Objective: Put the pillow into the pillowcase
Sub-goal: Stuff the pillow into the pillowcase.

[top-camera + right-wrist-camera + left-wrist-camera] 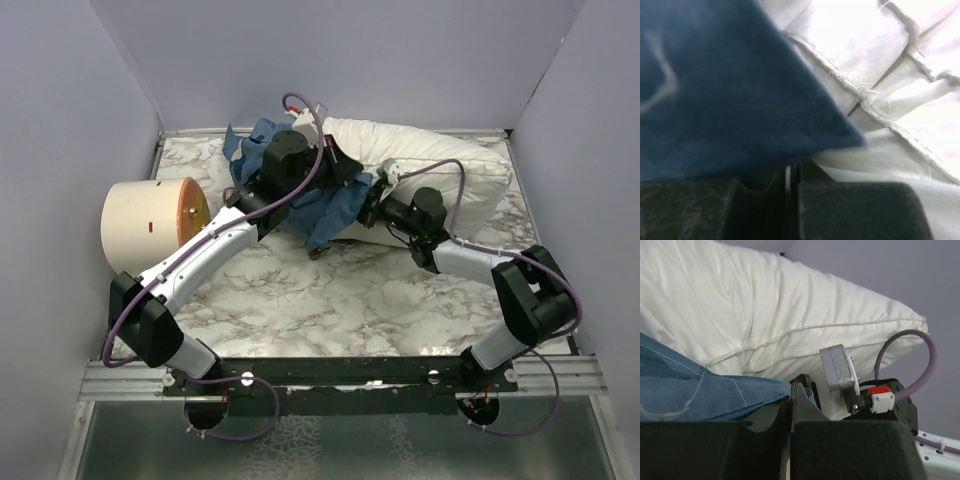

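The white pillow lies at the back right of the marble table. The blue pillowcase is bunched against its left end. My left gripper is shut on a hem of the pillowcase; in the left wrist view the blue cloth runs into the closed left gripper below the pillow. My right gripper sits close beside it, against the pillow's front edge. In the right wrist view the right gripper is closed under the blue cloth, with pillow seams on the right.
A cream cylinder with an orange end lies on the left of the table. Grey walls close in the back and both sides. A metal rail runs along the near edge. The right arm's wrist camera is close to my left fingers.
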`<action>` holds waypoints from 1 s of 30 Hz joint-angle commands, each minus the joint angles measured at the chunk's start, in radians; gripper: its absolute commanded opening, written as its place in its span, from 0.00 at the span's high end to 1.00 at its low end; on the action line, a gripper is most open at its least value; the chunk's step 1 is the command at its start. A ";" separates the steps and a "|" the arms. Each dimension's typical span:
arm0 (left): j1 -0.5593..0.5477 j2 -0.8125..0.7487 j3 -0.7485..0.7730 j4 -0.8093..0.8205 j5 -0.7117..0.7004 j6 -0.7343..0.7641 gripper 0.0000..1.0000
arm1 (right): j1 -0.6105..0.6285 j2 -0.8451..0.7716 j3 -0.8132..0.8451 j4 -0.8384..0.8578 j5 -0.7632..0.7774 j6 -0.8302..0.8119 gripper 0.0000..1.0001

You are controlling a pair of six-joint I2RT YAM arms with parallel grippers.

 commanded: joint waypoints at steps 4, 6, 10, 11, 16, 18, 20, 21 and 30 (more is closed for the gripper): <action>0.002 -0.180 -0.395 0.249 0.247 -0.032 1.00 | 0.063 0.011 -0.183 0.059 -0.070 0.025 0.98; 0.040 -0.225 -0.543 0.279 0.251 -0.051 1.00 | 0.064 -0.069 -0.252 0.033 -0.099 0.001 0.92; 0.097 -0.287 -0.753 0.371 0.260 -0.089 1.00 | 0.063 -0.312 -0.308 -0.146 -0.159 -0.073 0.72; 0.102 -0.298 -0.785 0.393 0.258 -0.093 1.00 | 0.064 -0.388 -0.305 -0.206 -0.163 -0.091 0.67; 0.106 -0.345 -0.886 0.461 0.255 -0.094 1.00 | 0.064 -0.628 -0.157 -0.470 -0.128 -0.145 0.45; 0.107 -0.373 -0.912 0.470 0.257 -0.085 1.00 | 0.064 -0.617 -0.044 -0.550 -0.123 -0.162 0.39; 0.107 -0.408 -0.938 0.476 0.252 -0.075 1.00 | 0.064 -0.544 0.079 -0.623 -0.082 -0.155 0.30; 0.107 -0.430 -0.951 0.474 0.250 -0.072 1.00 | 0.064 -0.488 0.144 -0.656 -0.063 -0.150 0.25; 0.108 -0.641 -1.026 0.397 0.180 -0.036 1.00 | 0.113 0.008 0.534 -0.866 0.031 -0.166 0.21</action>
